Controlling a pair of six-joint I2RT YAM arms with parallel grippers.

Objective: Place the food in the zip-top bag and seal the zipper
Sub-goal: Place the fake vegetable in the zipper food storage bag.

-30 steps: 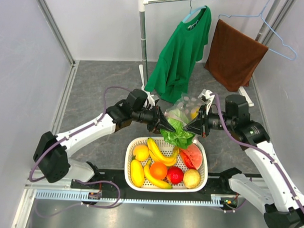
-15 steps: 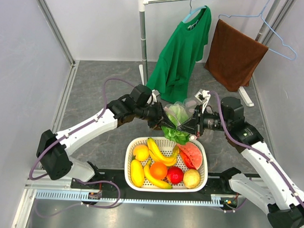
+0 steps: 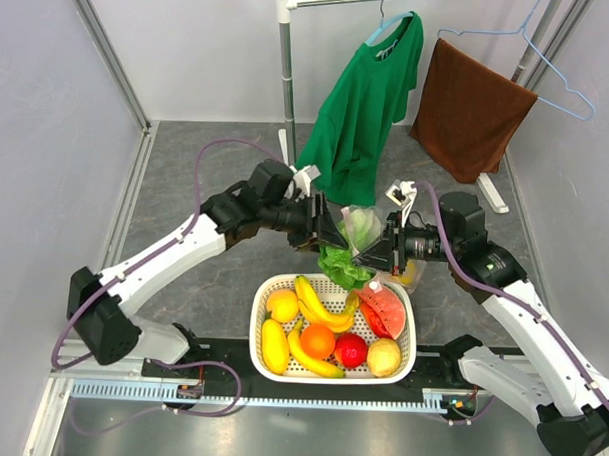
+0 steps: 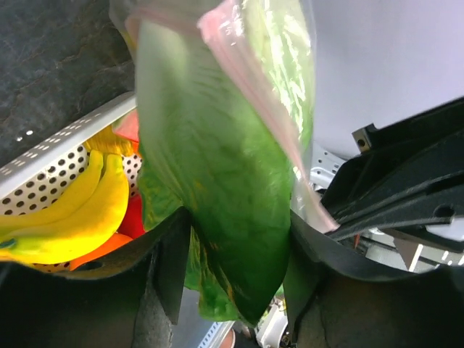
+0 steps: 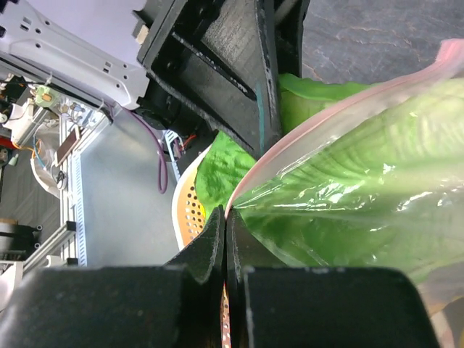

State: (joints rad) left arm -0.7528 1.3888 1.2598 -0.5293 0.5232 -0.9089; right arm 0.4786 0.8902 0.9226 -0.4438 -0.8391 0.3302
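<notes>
Top view: my left gripper [image 3: 331,237] and right gripper [image 3: 360,257] meet nose to nose above the far rim of the white basket [image 3: 257,331]. The zip-top bag [image 3: 365,225] hangs between them, clear of the table. It holds one lettuce head [image 3: 341,269], whose lower leaves droop toward the basket. Not yet bagged, in the basket: orange [image 3: 318,341] and round yellow fruit [image 3: 282,305], among the bananas [image 3: 317,303] and near the watermelon slice [image 3: 387,311]. Left wrist view: my left jaws stand fairly wide, clamped on both flanks of the lettuce head. The pink zipper [image 4: 250,80] runs slantwise across the leaves, and leaf shows past it. Right wrist view: my right jaws are pressed tight together, pinching the zipper edge at the bag's mouth. Handling, by my judgement: the bag is thin, floppy and slippery and keeps no shape of its own. It is best held by the zipper strip, its firmest part, one hold toward each end. The lettuce is light, bulky plastic, and its leaves may snag the mouth. The orange and yellow fruit are smooth and apt to roll, so I would grip them across the widest part.
</notes>
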